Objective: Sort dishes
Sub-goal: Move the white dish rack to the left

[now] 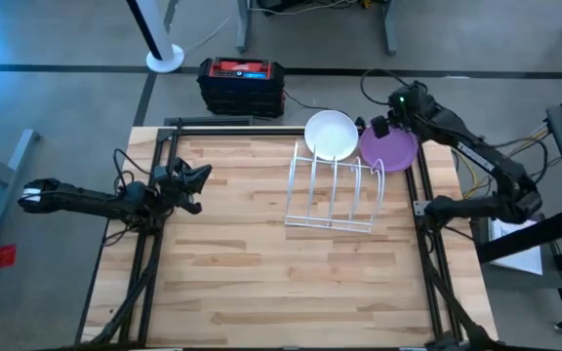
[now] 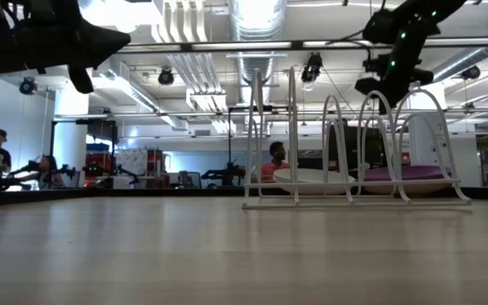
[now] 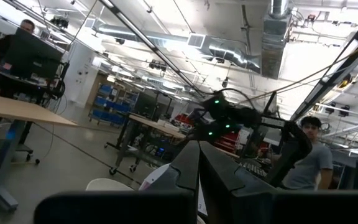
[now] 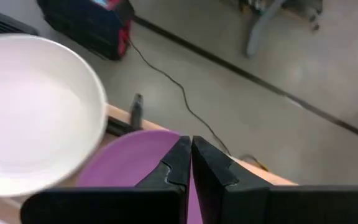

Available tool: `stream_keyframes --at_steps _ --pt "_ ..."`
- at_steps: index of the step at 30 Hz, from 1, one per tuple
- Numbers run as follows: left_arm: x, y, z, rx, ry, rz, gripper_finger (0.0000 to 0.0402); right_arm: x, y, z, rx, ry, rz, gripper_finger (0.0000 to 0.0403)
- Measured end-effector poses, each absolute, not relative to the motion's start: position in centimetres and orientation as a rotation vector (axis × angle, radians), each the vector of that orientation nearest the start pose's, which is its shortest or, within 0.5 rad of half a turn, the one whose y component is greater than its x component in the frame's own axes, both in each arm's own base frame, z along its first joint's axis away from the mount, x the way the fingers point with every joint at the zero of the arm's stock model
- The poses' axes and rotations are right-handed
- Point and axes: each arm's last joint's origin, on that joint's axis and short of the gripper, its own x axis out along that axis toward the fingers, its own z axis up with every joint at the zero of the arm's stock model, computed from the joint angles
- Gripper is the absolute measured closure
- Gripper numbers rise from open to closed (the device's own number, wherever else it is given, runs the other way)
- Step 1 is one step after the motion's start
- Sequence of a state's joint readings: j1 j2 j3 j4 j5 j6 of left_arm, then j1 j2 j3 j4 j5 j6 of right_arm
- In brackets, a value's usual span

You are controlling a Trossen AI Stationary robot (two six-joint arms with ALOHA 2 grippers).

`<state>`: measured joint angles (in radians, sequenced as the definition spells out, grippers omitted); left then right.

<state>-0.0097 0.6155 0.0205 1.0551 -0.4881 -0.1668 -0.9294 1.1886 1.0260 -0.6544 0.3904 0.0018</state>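
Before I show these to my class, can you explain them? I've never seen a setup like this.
It is a two-armed robot at a wooden table. One picture looks straight down, one looks level across the tabletop, and two come from cameras on the wrists. On the table stands a white wire dish rack; behind it lie a white plate and a purple plate. The right gripper hovers over the purple plate with its fingers together, holding nothing. The left gripper, also shut and empty, waits at the table's left side. People sit in the room behind.
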Motion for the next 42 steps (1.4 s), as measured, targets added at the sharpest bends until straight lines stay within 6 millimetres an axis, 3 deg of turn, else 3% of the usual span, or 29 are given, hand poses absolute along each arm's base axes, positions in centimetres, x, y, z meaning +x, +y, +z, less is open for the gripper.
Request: stream_keyframes --at_steps 7,11,16,21,27,31,37,42 --pt "12.5 1.2 20.8 -0.272 -0.475 0.433 0.0401 13.7 -22.0 27.1 0.303 0.968 -1.226 0.0394" --pt "12.8 1.2 20.5 -0.314 -0.450 0.428 0.0401 13.7 -21.4 27.9 0.310 0.914 -1.137 0.0394" --pt "14.2 1.2 20.3 -0.355 -0.384 0.428 0.0401 12.3 -19.0 31.1 0.285 0.744 -1.080 0.0394" --pt "17.7 1.2 22.6 -0.301 -0.335 0.441 0.0401 10.6 -15.8 33.3 0.353 0.623 -0.971 0.0394" --pt "23.5 1.2 25.2 -0.183 -0.207 0.470 0.0401 9.7 -13.2 33.4 0.478 0.634 -0.839 0.0394" --pt "26.5 1.2 25.6 -0.134 -0.083 0.476 0.0401 8.6 -11.6 33.4 0.467 0.684 -0.815 0.0394" --pt "29.3 0.8 25.9 -0.178 0.120 0.328 0.0396 6.9 -8.7 33.7 0.492 0.682 -0.730 0.0394" --pt "30.2 1.0 27.4 -0.165 0.250 0.411 0.0370 5.9 -6.9 33.6 0.515 0.632 -0.658 0.0394"
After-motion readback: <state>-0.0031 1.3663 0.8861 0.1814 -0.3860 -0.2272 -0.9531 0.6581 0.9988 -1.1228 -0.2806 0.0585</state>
